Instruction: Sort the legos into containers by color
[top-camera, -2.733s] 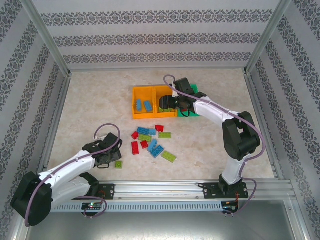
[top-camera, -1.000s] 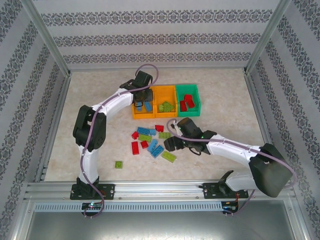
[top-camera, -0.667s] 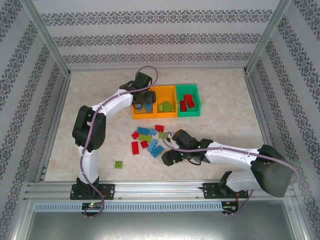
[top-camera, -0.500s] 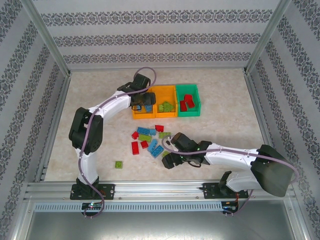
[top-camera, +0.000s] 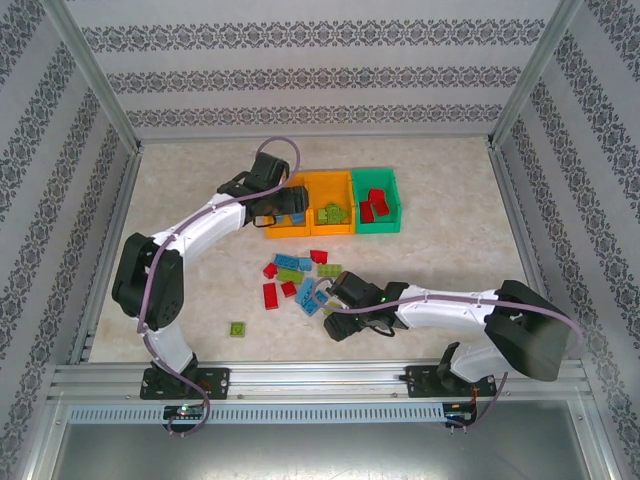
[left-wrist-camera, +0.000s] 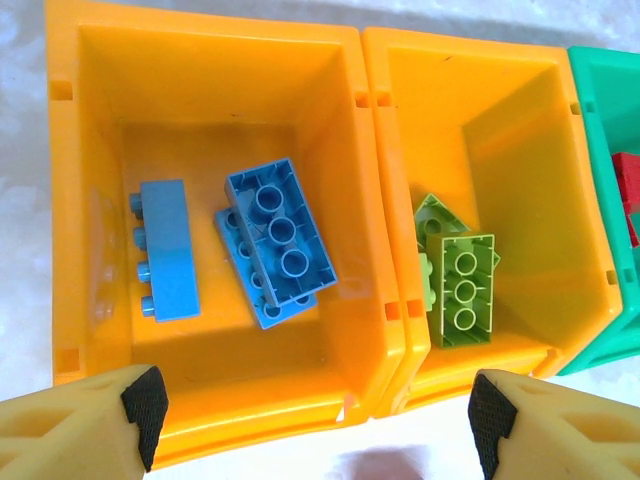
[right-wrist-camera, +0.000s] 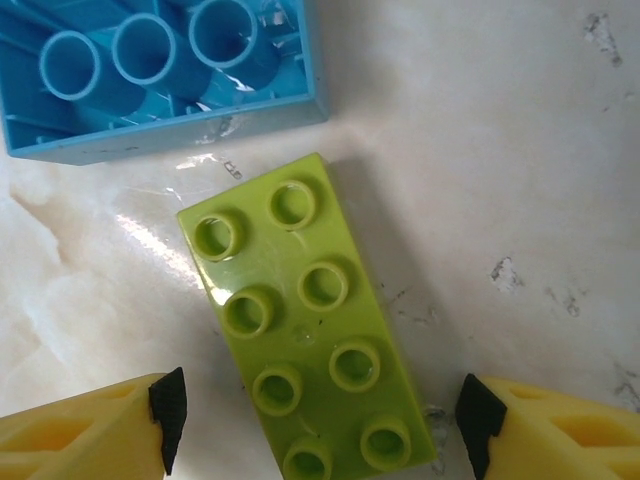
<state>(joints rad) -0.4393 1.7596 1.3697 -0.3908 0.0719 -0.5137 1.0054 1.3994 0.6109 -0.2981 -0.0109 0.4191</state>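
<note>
The pale marbled table (top-camera: 450, 250) carries everything. Across it the left arm (top-camera: 200, 225) reaches to the upper middle of the overhead view, while the right arm (top-camera: 450, 305) lies low along the bottom centre. The containers (top-camera: 330, 176) sit in a joined row at upper centre. In the left wrist view the left orange bin (left-wrist-camera: 210, 60) holds blue bricks (left-wrist-camera: 280, 240), the middle orange bin (left-wrist-camera: 470, 95) lime ones (left-wrist-camera: 462, 285), and the green bin (left-wrist-camera: 595, 120) at the right edge shows red (left-wrist-camera: 625, 185). The left gripper (left-wrist-camera: 318, 415) hangs over the left orange bin's near wall, jaws spread wide with nothing between them, a pose that suits releasing into that bin. The right gripper (right-wrist-camera: 320, 420) is down at the table, jaws parted either side of a lime green brick (right-wrist-camera: 310, 340) lying studs up (a gap shows at each pad, so no grip yet). Straddling it this way sets up a pinch across its short width. An upturned blue brick (right-wrist-camera: 160, 80) lies just beside its upper end and may get nudged. The loose legos (top-camera: 295, 272) cluster at centre, with one lime piece (top-camera: 238, 328) apart at lower left.
</note>
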